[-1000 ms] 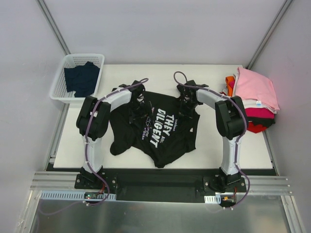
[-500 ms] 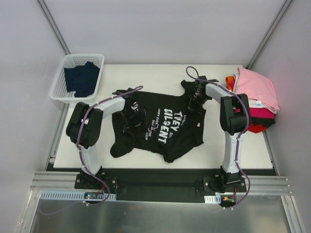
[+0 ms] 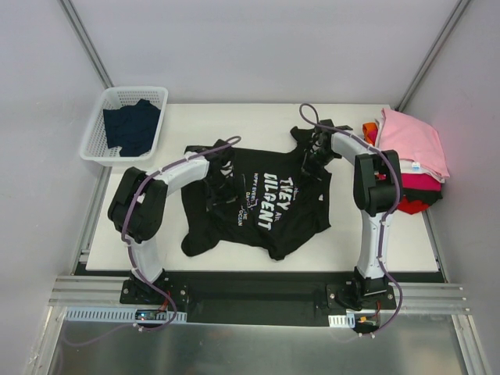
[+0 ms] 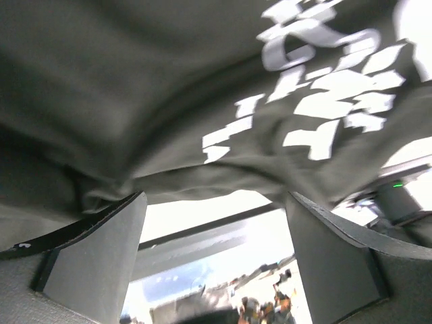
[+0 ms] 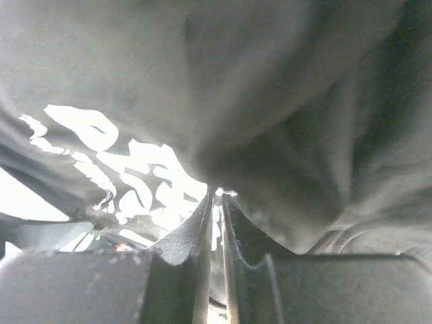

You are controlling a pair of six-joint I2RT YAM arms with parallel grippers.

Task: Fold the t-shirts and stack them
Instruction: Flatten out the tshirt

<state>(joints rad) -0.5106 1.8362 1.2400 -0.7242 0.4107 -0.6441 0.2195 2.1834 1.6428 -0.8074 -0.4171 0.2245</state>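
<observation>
At far left, a white basket (image 3: 88,141) is holding a dark navy t-shirt (image 3: 131,127). In the middle of the surface (image 3: 367,234), the black t-shirt (image 3: 262,207) is lying print up, rumpled and skewed, with one flap trailing toward the near left. The left fingers (image 4: 101,256) are standing wide apart over its left side, gripping nothing. The right fingers (image 5: 179,236) are sitting almost closed at its right shoulder, with only a slit of light showing between them. At far right, the stack of folded t-shirts (image 3: 410,144) is resting at the surface's edge, pink on top.

The main risk, as I am judging it, is that the cloth is not lying flat. If the left fingers close here, they may catch a wrinkle or both layers, so any fold would be locking in creases. The right arm is also working just beside the stack, and a swing of its elbow could be nudging the stack.

The left wrist view is blurring the cloth, so I cannot tell whether the tips are touching it. Nor can I tell whether the right fingers are pinching a fold. The lower shirts in the stack are mostly covered.
</observation>
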